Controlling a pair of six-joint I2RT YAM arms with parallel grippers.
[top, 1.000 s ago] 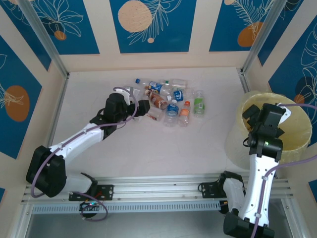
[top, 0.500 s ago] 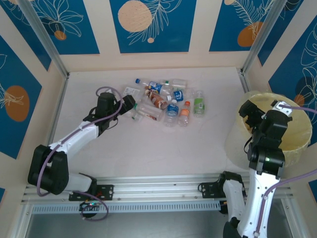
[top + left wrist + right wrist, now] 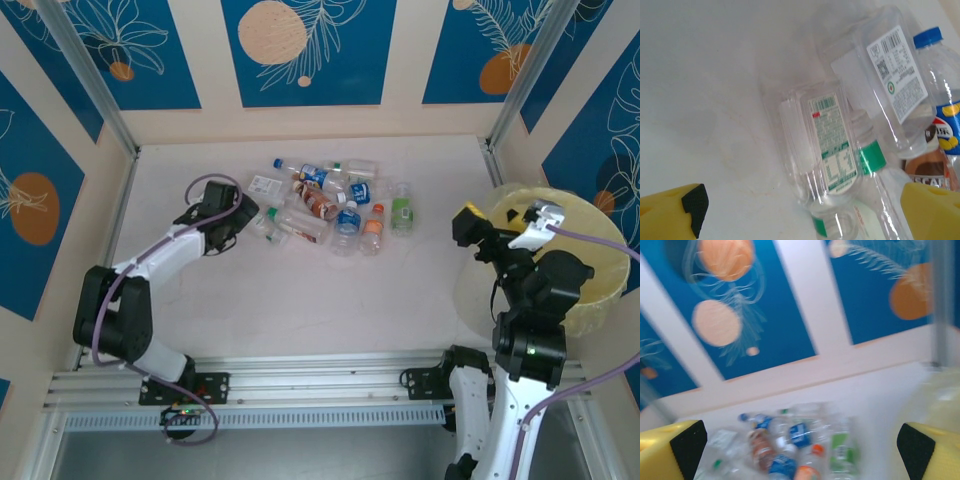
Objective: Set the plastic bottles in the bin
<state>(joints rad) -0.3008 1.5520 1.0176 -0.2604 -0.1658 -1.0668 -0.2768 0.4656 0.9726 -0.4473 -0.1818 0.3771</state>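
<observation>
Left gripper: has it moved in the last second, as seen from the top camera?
Yes. The left gripper has drawn back to the left, away from the bottles and toward the left wall.

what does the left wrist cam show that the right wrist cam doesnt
Left wrist, not right wrist: a close look at a green-capped bottle, near enough to see barcodes on the labels. Right wrist, not left wrist: blue wall panels with orange circles, and the whole bottle pile from afar. Both: bottles framed between open yellow fingers, of the left gripper and the right gripper.
</observation>
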